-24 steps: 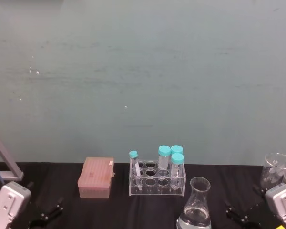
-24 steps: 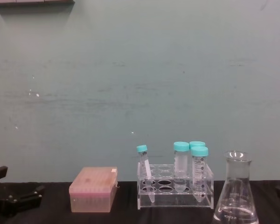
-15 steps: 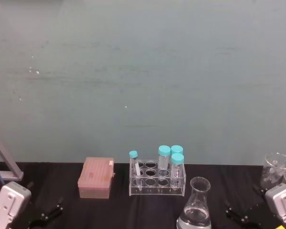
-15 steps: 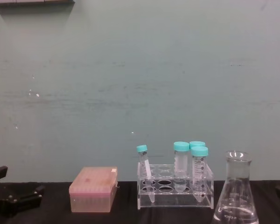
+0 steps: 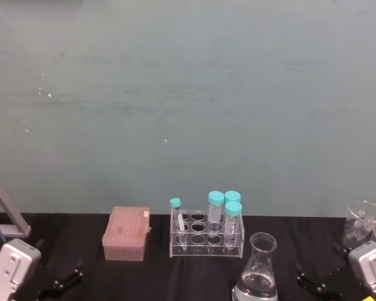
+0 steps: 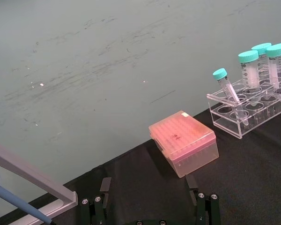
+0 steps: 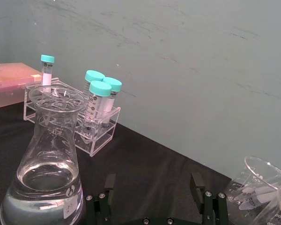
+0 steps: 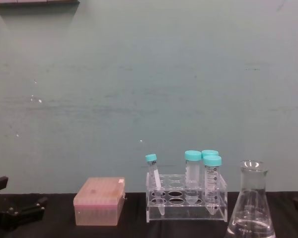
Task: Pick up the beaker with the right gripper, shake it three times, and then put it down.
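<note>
Head view: beaker (image 5: pixel 258 271) base cut off.

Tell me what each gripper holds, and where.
Nothing is held. The right gripper and left gripper are open and empty; the beaker stands untouched.

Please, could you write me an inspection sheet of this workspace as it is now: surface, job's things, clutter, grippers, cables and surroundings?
Surface: black table.
Job's things: beaker upright on the table, some clear liquid inside, nearer the robot than the rack, nothing touching it.
Clutter: pink box; clear rack with four teal-capped tubes; glass cup at the right edge; grey stand at the left edge.
Grippers: right gripper low, right of the beaker, fingers open, holding nothing; left gripper low at the left, fingers open, holding nothing.
Cables: nothing seen.
Surroundings: teal wall behind the table.
</note>
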`<action>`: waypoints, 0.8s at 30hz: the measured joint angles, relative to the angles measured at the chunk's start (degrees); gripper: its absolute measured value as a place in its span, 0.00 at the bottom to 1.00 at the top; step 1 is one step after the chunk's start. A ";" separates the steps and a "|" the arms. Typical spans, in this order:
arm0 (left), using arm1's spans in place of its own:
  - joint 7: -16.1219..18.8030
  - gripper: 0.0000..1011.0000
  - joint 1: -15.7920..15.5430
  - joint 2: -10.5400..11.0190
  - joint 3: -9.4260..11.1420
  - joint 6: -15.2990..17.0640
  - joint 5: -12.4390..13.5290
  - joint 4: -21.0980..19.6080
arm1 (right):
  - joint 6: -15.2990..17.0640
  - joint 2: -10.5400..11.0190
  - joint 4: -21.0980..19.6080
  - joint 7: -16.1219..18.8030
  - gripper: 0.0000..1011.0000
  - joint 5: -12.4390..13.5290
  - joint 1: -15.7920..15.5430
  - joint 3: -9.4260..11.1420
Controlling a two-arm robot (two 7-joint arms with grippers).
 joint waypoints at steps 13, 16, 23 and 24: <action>0.00 0.99 0.00 0.00 0.00 0.00 0.00 0.00 | 0.00 0.00 0.00 0.00 0.99 0.00 0.00 0.00; 0.00 0.99 0.00 0.00 0.00 0.00 0.00 0.00 | 0.00 0.00 0.00 0.00 0.99 0.00 0.00 0.00; 0.00 0.99 0.00 0.00 0.00 0.00 0.00 0.00 | 0.00 0.00 0.00 0.00 0.99 0.00 0.00 0.00; 0.00 0.99 0.00 0.00 0.00 0.00 0.00 0.00 | 0.00 0.00 0.00 0.00 0.99 0.00 0.00 0.00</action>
